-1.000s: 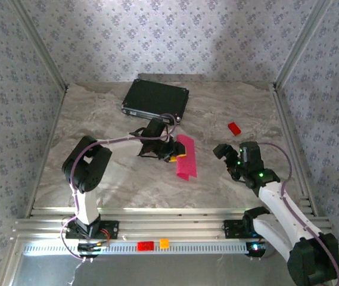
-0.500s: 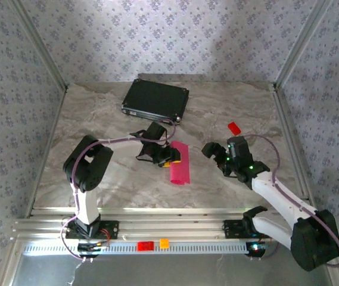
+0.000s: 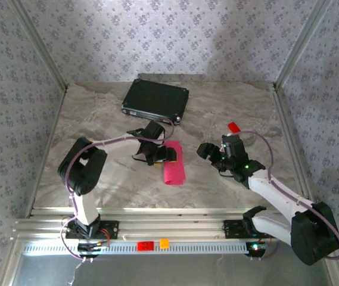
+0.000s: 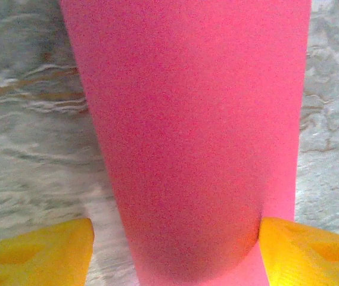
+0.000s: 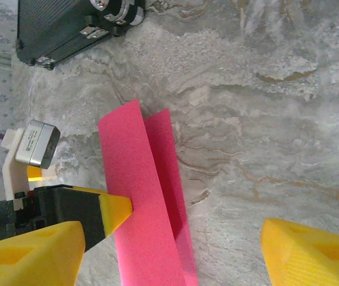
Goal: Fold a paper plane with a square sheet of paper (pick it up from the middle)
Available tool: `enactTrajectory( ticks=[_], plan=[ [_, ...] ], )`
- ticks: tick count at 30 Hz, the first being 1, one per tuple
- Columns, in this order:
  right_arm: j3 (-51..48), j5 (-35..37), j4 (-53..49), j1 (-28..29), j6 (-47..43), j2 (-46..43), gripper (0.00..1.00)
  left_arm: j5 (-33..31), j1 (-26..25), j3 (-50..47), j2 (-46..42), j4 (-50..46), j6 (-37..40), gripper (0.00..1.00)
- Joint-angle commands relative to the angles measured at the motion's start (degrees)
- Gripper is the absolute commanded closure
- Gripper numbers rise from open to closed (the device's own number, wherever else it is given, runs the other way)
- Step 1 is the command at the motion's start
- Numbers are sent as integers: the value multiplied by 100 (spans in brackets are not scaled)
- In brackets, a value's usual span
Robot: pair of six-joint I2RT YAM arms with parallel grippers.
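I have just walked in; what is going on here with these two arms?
They are folding a magenta-pink sheet of paper, now a long creased strip on the marbled table. The left gripper straddles it with open jaws; the right gripper hovers open alongside, not touching.

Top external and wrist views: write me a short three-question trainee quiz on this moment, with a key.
1. True or false: the right gripper stands open, apart from the square sheet of paper.
2. What lies between the fingers of the left gripper? A) red block B) the paper C) black case
3. Is the paper spread flat or folded?
Key: 1 true; 2 B; 3 folded.
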Motion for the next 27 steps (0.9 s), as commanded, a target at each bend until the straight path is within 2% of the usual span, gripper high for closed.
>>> enactTrajectory(
  ticks=[1,8,14,20,22,27],
  plan=[
    [-33,-184,173,37,-19,109,24,-306,8,122,-247,-316,252,27],
    [42,-619,433,93,40,524,39,-73,10,185,36,-406,445,28],
    [349,-939,390,197,49,1279,62,91,4,438,322,-738,770,26],
    [601,-1034,558,417,169,2035,76,-367,-57,637,626,-1298,940,25],
    [738,-1113,563,466,170,2304,84,-490,-100,707,710,-1419,973,25],
    [1098,-1273,643,615,157,2857,97,-780,-201,846,861,-1617,886,24]
  ],
)
